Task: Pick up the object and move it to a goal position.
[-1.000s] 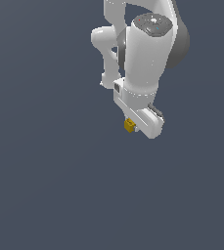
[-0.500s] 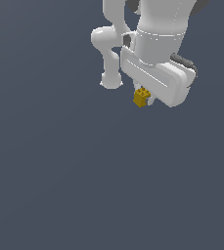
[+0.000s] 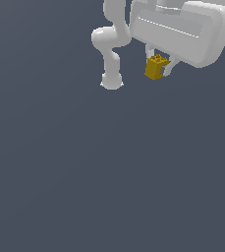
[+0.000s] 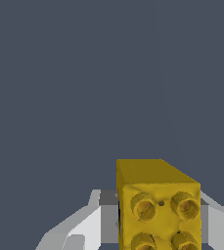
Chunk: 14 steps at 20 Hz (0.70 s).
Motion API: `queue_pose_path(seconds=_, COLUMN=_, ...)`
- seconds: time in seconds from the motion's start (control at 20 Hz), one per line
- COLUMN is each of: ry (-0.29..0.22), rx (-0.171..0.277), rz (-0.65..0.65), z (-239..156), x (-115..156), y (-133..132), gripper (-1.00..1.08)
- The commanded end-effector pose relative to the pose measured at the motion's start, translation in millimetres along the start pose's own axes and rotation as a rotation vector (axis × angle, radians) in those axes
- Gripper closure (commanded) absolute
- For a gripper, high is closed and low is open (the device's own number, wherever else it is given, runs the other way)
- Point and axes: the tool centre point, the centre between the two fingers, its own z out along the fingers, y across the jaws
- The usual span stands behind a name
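The mustard-yellow brick [image 3: 155,67] with studs on top hangs between my gripper's two fingers [image 3: 158,68], high above the grey floor, near the top of the exterior view. The gripper is shut on it. The white hand fills the exterior view's upper right and hides the fingers' upper parts. In the wrist view the brick [image 4: 157,205] fills the lower middle, studs facing the camera, with a grey finger [image 4: 81,227] on either side of it.
The arm's white base and lower links [image 3: 111,59] stand at the exterior view's upper middle, just to the left of the held brick. A flat dark grey floor [image 3: 109,172] spreads below.
The gripper has risen with the brick and come much closer to the exterior camera, shifting toward the exterior view's right. The brick stays held between the fingers.
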Motion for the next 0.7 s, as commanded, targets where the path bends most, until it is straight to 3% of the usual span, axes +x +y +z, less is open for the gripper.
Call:
queue_pose_path(seconds=0.0, ry=0.0, rx=-0.001, rz=0.0, z=-14, x=-2, y=-1, gripper=1.08)
queue_pose_path(seconds=0.65, ry=-0.001, rx=-0.001, rz=0.0, z=-38, x=-6, y=-4, gripper=1.08)
